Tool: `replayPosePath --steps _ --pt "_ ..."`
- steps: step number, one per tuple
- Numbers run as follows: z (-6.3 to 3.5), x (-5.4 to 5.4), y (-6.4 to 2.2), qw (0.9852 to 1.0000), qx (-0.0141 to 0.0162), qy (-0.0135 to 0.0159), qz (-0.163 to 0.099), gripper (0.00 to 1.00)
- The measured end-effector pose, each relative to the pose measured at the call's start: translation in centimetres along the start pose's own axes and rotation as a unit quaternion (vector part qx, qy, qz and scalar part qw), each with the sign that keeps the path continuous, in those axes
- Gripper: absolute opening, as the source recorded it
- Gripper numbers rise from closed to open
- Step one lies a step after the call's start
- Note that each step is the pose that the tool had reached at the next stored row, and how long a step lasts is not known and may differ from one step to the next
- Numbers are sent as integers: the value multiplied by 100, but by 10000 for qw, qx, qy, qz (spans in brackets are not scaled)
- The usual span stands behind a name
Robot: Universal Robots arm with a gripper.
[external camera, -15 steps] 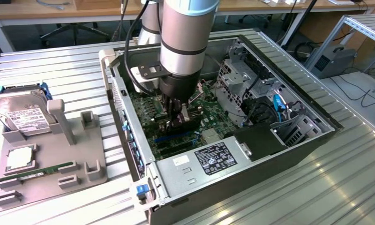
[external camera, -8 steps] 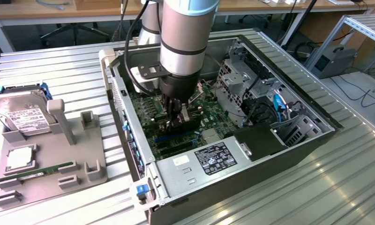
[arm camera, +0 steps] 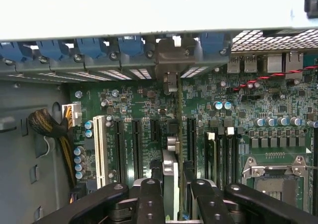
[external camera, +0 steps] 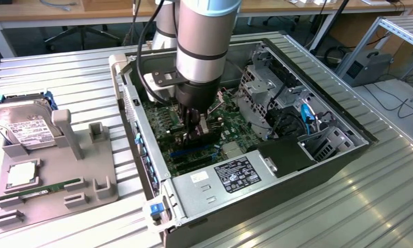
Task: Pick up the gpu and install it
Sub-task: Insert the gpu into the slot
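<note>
The gpu (arm camera: 170, 157) appears edge-on in the wrist view, a thin dark card standing upright over the black expansion slots (arm camera: 135, 144) of the green motherboard (arm camera: 268, 110). Its silvery end bracket (arm camera: 170, 60) reaches the case's rear wall, among the blue slot clips (arm camera: 89, 47). My gripper (arm camera: 173, 186) is shut on the card, with a black finger (arm camera: 149, 194) on either side. In the exterior view the arm reaches down into the open computer case (external camera: 330, 111), and the gripper (external camera: 192, 132) holds the gpu (external camera: 200, 137) low over the board. Whether the card's edge sits in a slot is hidden.
Left of the case in the exterior view, a grey holder (external camera: 55, 181) carries a silver hard drive (external camera: 24, 129) and a green memory stick (external camera: 45, 189). Inside the case are the power supply (external camera: 227, 178), drive cages (external camera: 261, 88), a cable bundle (arm camera: 47, 124) and the CPU socket (arm camera: 273, 179).
</note>
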State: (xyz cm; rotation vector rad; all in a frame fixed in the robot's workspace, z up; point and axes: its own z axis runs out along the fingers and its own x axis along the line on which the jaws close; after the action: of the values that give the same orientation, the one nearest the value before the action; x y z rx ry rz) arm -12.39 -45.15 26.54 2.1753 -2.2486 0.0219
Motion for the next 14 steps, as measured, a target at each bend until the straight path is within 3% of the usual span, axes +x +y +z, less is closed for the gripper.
replayPosePath --steps 14 --pt "-16 0 1 10000 0 2 -39 27"
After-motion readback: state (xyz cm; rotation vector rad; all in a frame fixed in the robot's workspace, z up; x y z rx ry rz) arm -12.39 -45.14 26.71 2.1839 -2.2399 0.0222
